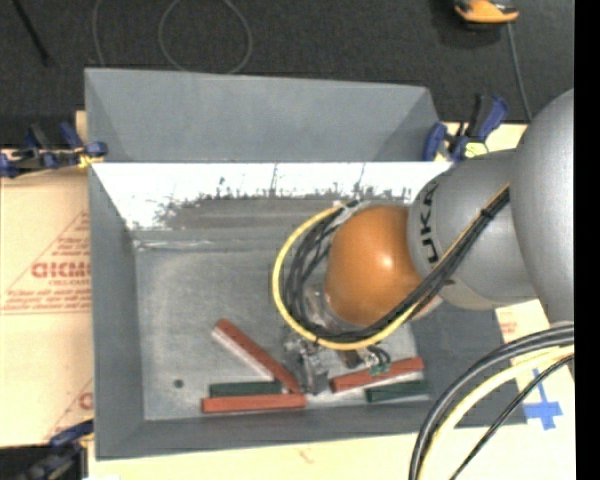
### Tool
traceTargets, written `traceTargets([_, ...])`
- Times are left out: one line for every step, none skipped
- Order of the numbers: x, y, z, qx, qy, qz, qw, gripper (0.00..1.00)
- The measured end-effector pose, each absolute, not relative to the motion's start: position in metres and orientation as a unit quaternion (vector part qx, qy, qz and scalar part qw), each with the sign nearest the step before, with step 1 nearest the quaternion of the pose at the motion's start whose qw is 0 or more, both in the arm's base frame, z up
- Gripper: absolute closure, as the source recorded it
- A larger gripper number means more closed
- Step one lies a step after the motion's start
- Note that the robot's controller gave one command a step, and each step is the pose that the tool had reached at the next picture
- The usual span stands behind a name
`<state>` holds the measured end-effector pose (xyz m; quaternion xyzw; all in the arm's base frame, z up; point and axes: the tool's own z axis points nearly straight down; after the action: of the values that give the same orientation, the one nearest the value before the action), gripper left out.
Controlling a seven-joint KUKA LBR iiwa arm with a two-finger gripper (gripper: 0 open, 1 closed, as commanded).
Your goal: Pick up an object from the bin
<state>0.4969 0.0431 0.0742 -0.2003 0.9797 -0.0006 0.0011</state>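
Note:
My gripper [308, 366] reaches down under the orange cover to the bin's front middle, its tips low among the sticks. A long reddish-brown stick [248, 349] lies slanted just left of it, its lower end at the fingers. Another reddish-brown stick [253, 403] lies flat along the front floor, below and left of the gripper. To the right lie a red stick [380, 375] and a dark green stick [397, 395]. Whether anything sits between the fingers is hidden.
The arm and its orange cover with looped cables hang over the bin's right half. A small dark speck lies on the floor at the front left. The left and back floor shows bare grey metal.

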Motion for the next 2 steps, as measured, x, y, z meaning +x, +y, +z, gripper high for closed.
traceTargets([0.497, 0.044, 0.074, -0.201, 0.980, 0.000, 0.001, 0.00])
traceTargets([0.484, -0.036, 0.071, -0.152, 0.988, -0.001, 0.005, 0.00])
